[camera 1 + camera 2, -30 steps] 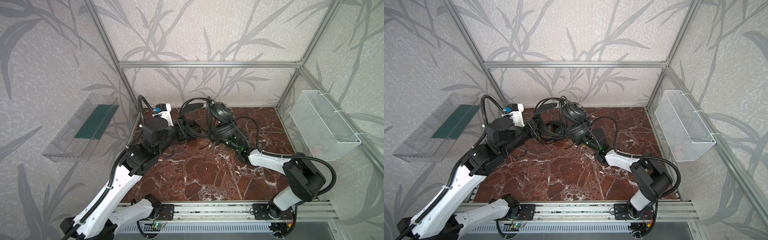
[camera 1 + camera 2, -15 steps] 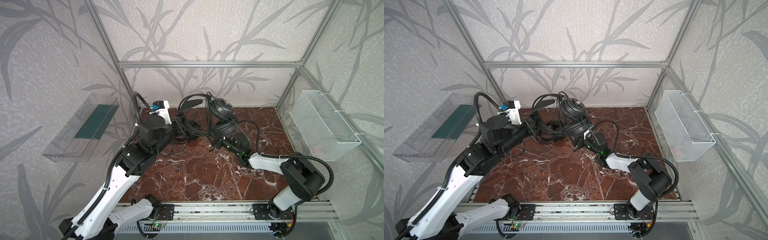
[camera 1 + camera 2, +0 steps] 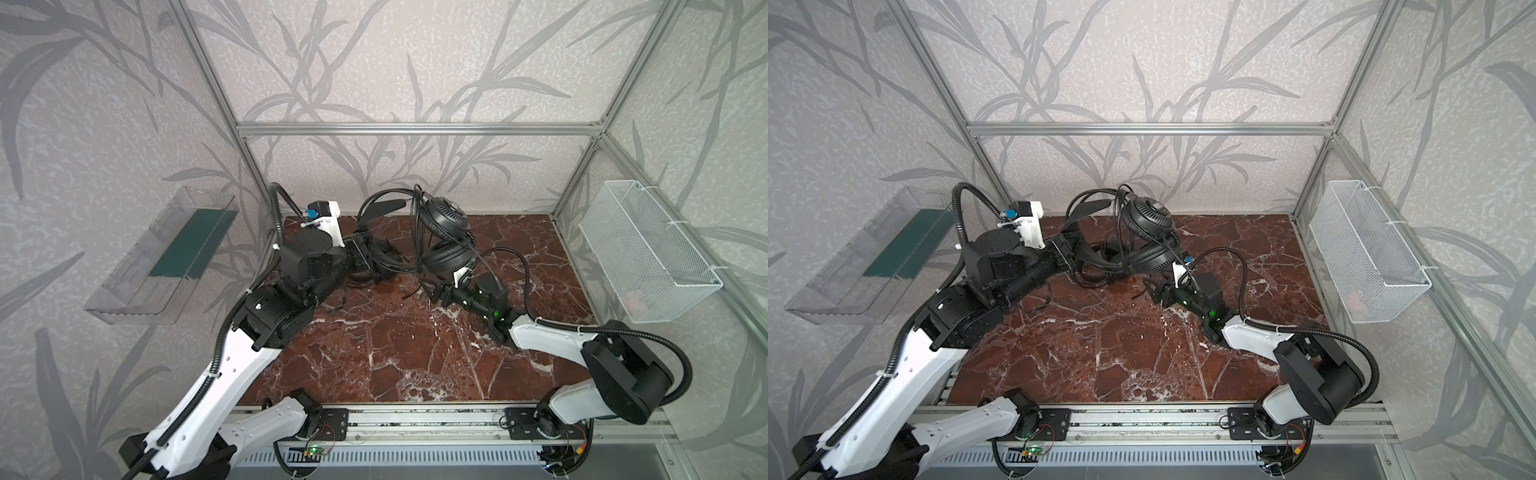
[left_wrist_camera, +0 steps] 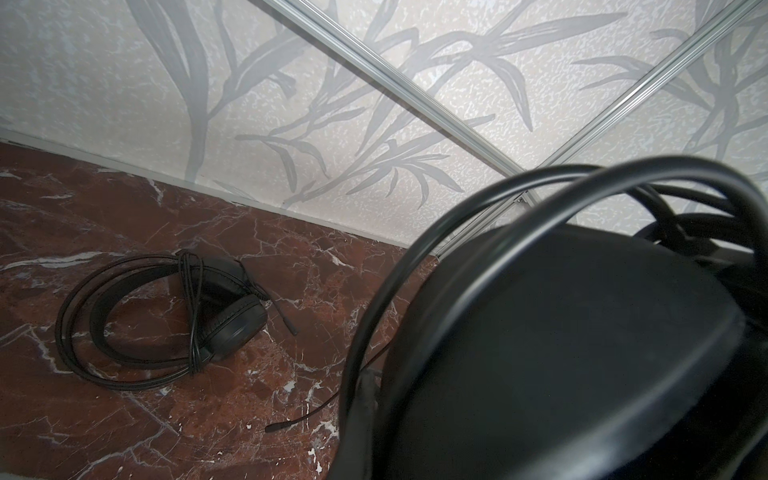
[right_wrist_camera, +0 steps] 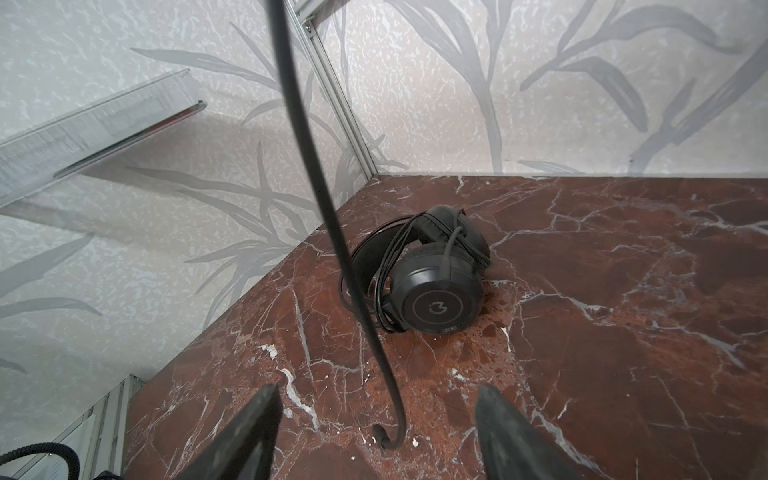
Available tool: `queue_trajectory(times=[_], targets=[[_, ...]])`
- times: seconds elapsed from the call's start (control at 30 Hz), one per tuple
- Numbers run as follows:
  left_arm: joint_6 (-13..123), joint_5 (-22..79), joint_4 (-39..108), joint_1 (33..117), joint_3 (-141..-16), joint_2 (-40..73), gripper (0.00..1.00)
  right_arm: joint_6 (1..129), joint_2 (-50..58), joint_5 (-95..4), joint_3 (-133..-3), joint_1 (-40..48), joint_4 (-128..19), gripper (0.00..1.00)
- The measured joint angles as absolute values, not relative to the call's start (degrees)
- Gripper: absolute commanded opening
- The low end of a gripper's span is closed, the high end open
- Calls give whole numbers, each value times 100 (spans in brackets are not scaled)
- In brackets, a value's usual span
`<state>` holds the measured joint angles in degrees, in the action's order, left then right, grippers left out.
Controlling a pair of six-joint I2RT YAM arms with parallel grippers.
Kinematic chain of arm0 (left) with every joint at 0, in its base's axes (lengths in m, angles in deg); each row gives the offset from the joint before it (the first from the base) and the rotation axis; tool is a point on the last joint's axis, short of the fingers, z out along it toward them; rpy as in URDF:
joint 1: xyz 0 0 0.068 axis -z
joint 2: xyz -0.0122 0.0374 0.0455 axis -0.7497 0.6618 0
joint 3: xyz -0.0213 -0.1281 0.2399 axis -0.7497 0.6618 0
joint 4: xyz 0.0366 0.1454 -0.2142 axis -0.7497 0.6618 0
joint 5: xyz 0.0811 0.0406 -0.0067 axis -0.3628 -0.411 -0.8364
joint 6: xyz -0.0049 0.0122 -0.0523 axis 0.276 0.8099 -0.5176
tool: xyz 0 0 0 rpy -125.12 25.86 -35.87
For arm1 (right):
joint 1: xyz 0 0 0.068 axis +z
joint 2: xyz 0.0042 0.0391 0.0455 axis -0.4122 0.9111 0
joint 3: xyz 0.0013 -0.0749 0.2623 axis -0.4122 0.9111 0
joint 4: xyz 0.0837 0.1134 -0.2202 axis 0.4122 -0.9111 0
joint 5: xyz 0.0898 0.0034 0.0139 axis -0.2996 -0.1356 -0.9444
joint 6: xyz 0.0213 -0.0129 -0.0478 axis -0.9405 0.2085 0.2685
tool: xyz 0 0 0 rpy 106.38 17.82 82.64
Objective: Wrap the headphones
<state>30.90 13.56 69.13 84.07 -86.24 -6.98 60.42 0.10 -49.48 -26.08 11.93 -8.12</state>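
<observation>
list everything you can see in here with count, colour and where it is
held headset: 1, black, raised over the back middle of the table
lying headset: 1, black, on the table near the back left corner, cable wound round it
hanging cable: 1, black, dangling between the right jaws
table: 1, red-brown marble
clear bin: 1, transparent, green liner, left wall
wire basket: 1, white, right wall
left gripper: 1, black, shut on the held headset
right gripper: 1, black, open

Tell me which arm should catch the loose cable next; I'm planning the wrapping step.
Right, probably. Its pincer stands open with the dangling cable hanging between its tips, while the left pincer is shut on the raised headphones, keeping them up.
</observation>
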Motion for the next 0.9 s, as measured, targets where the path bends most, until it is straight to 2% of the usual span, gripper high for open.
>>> queue_trajectory(times=[0.13, 0.33, 0.57, 0.77, 0.9], targets=[[3088, 1374, 6952, 8407, -8624, -665, 0, 6085, 36, -4943, -2608, 1193, -841, 74], [3080, 1374, 7037, 8407, -8624, -661, 0, 6247, 467, -4895, -2667, 1193, -801, 62], [3029, 1369, 7035, 8407, -8624, -661, 0, 6398, 1179, -4838, -2824, 1193, -474, 28], [2972, 1293, 7033, 8407, -8624, -663, 0, 6588, 1181, -4482, -2813, 1263, -465, 1], [2924, 1164, 7035, 8400, -8624, -663, 0, 6623, 1035, -4220, -2649, 1418, -469, 0]])
